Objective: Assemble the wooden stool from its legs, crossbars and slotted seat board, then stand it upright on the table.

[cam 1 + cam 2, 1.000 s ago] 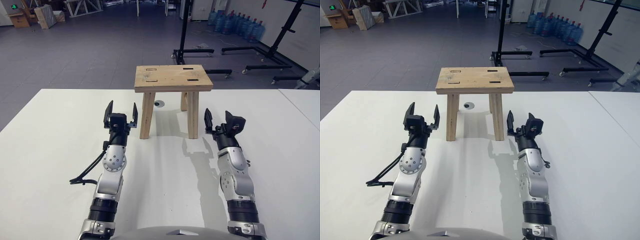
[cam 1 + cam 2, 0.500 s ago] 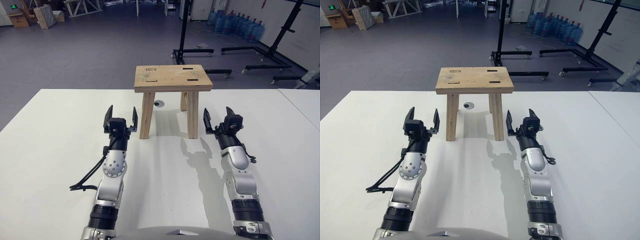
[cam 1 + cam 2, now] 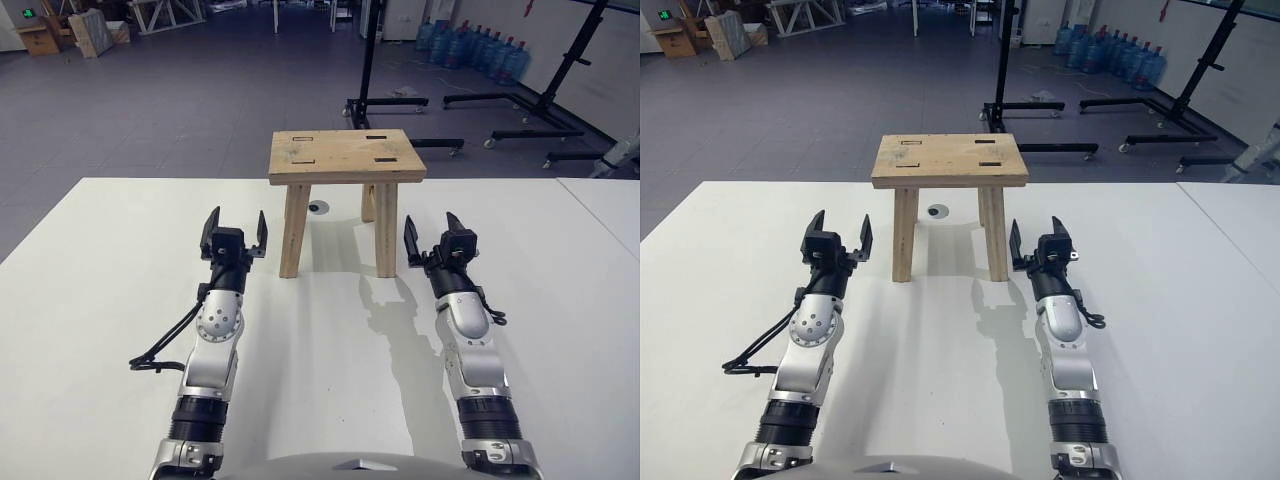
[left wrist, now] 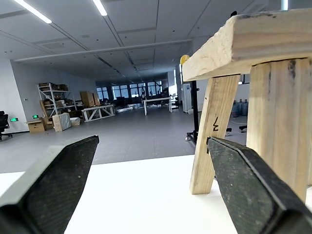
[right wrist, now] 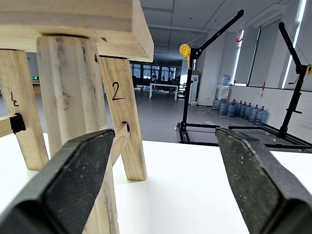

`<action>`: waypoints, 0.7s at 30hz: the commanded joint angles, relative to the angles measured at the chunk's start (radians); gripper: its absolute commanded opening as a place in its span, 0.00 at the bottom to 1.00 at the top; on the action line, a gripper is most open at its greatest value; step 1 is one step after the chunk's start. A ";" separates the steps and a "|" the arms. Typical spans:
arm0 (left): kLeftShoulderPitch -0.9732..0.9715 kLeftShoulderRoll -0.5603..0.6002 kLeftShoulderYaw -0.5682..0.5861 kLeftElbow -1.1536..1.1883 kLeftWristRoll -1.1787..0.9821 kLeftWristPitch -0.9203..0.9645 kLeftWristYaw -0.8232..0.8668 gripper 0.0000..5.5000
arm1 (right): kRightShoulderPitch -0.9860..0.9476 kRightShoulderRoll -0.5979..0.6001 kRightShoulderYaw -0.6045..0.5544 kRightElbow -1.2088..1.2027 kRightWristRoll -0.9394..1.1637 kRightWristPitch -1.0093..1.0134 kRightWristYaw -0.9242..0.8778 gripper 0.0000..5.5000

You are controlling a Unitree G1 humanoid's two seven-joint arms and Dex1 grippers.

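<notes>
There is one stool (image 3: 345, 190), with one seat board (image 3: 346, 154) and four slots (image 3: 297, 137) cut in it. Three legs (image 3: 293, 238) can be counted in the left eye view, and two crossbars (image 5: 119, 139) in the right wrist view. There are two grippers, the left gripper (image 3: 232, 228) and the right gripper (image 3: 431, 232), each with two fingers (image 4: 53, 185). There are two white tables, the main table (image 3: 100, 300) and a second table (image 3: 610, 205). One small round disc (image 3: 318, 208) lies on the main table, and a black cable hangs from the left arm. Behind are two black stands (image 3: 375, 60) and a cluster of water bottles (image 3: 470, 45), too bunched to count.
</notes>
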State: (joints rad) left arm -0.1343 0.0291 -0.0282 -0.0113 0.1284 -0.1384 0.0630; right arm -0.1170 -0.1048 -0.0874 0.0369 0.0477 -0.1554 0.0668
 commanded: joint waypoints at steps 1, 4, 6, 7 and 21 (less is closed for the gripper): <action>-0.050 0.019 0.011 0.019 0.006 0.023 -0.005 0.74 | -0.011 0.000 0.000 -0.003 -0.011 -0.007 -0.009 0.69; -0.060 0.027 0.017 0.030 0.005 0.028 -0.007 0.74 | -0.009 0.006 0.003 0.011 -0.021 -0.021 -0.017 0.69; -0.071 0.036 0.019 0.039 0.009 0.034 -0.009 0.74 | -0.011 0.013 0.011 0.021 -0.032 -0.029 -0.028 0.69; -0.079 0.042 0.017 0.043 0.017 0.040 -0.010 0.74 | -0.014 0.017 0.013 0.025 -0.037 -0.035 -0.034 0.69; -0.222 0.071 0.015 0.199 0.004 0.005 -0.054 0.74 | -0.075 0.029 -0.012 0.151 -0.052 -0.135 -0.098 0.69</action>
State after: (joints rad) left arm -0.3200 0.0968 -0.0008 0.1783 0.1359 -0.1206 0.0303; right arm -0.1705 -0.0688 -0.0872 0.1674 -0.0080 -0.2750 -0.0263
